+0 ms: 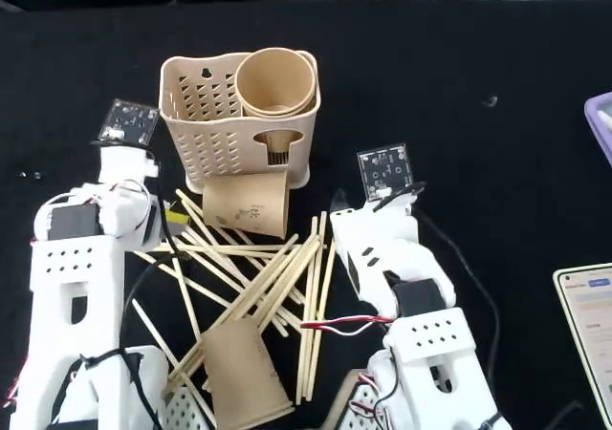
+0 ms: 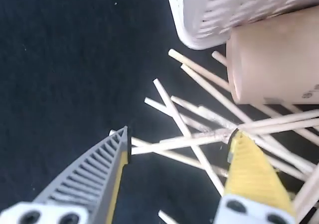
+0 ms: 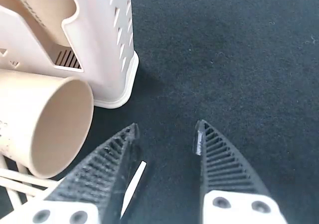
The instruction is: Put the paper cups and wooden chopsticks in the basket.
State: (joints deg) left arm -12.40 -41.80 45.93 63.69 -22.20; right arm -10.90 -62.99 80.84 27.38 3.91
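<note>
left pincer (image 2: 180,144): stood wide open and held nothing. its grey ribbed finger and its yellow-faced finger sat on either side of the chopsticks, and one stick ran across the gap nearly from tip to tip. whether either tip touched a stick could not be told.
right pincer (image 3: 166,134): stood partly open and held nothing, with bare black table between its two black ribbed fingers. it hung just beside the open mouth of the cup beside the basket, near the basket's corner. the pale end of one chopstick showed under one finger.
basket (image 1: 206,134): stood upright on the table, beyond both arms, its perforated walls beige.
cup in the basket (image 1: 275,81): sat upright in the basket's right part, mouth up.
cup beside the basket (image 1: 247,204): lay on its side on the table, touching the basket's front wall and resting over the far ends of some chopsticks.
cup at the near edge (image 1: 244,368): lay on its side between the two arm bases, on top of the chopsticks.
chopsticks (image 1: 253,282): lay in a loose, crossed pile on the table between the arms, all outside the basket.
table (image 1: 478,162): was covered in black.
phone (image 1: 588,330): lay at the table's right edge, well apart from the pile.
</note>
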